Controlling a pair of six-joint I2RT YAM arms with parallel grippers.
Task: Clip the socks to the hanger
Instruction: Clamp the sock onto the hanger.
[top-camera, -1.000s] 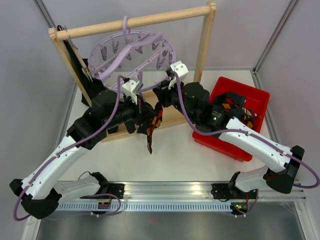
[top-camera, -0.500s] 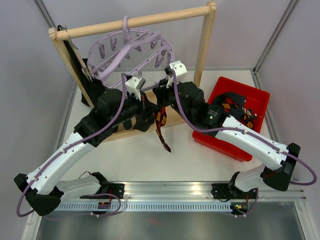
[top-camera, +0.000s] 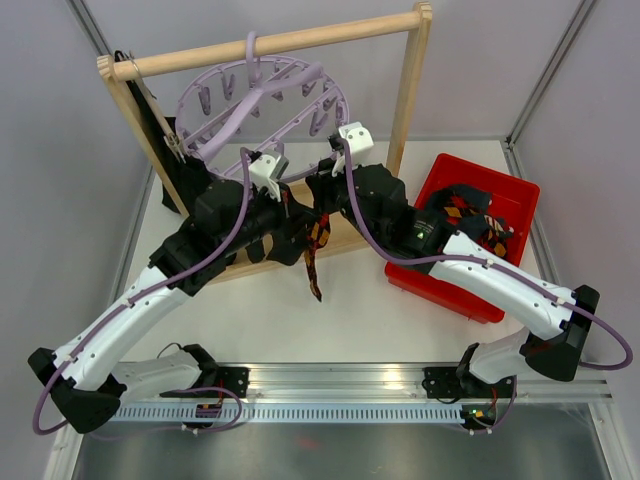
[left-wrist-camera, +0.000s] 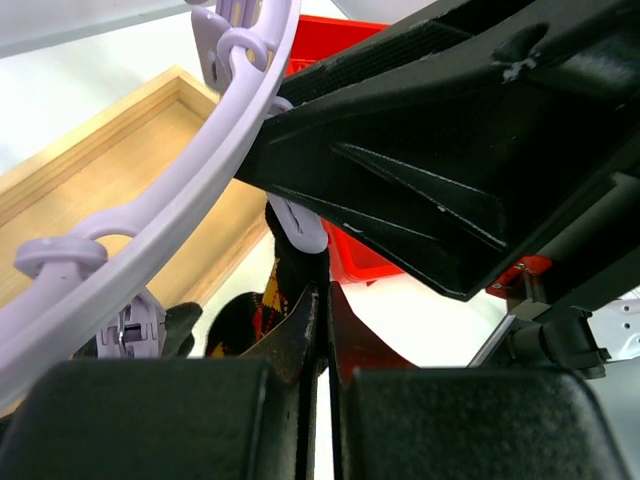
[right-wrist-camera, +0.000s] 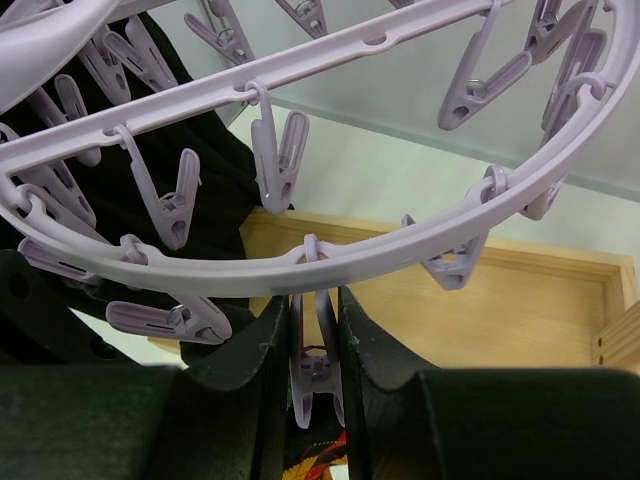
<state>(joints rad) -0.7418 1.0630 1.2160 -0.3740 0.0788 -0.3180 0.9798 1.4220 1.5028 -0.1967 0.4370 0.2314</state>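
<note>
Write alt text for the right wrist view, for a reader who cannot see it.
The right hand grips one lilac clip hanging from the round lilac hanger. An argyle sock shows just below the clip; a wooden base lies behind.

A wooden frame (top-camera: 412, 90) stands at the far left of the white table (top-camera: 360, 320), with two uprights, a round rail across the top and a shallow tray base (right-wrist-camera: 520, 310) below. A red plastic bin (top-camera: 490, 178) sits on the right, just beside that base. A metal rail (top-camera: 340, 380) runs along the near edge.
</note>
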